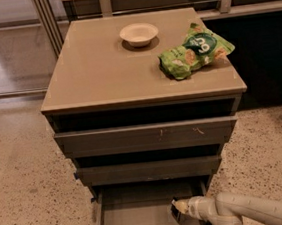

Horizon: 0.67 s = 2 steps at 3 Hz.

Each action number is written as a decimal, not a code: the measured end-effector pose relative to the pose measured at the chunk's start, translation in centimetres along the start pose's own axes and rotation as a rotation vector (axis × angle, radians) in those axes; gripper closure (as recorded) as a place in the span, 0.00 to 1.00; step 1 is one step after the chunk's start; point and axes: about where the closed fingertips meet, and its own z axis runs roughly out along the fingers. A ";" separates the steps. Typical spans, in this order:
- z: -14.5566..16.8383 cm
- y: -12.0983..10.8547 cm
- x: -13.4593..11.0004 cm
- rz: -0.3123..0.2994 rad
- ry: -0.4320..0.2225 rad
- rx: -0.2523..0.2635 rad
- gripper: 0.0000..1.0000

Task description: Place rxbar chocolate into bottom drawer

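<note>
Reaching into the open bottom drawer (128, 219) with the tool (179, 208).
Hovering low at the right of its grey floor; the jaws are opening, but cannot make out the rxbar chocolate, probably at the tip. Best to finish letting go close to the floor, then withdraw straight up.

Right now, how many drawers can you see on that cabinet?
3: top drawer, middle drawer, and bottom drawer pulled open at floor level, with the gripper inside it on the right.
</note>
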 end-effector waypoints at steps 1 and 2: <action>-0.1 0.3 0.1 -0.008 -0.004 -0.011 0.39; -1.0 1.3 0.2 -0.043 -0.035 -0.035 0.08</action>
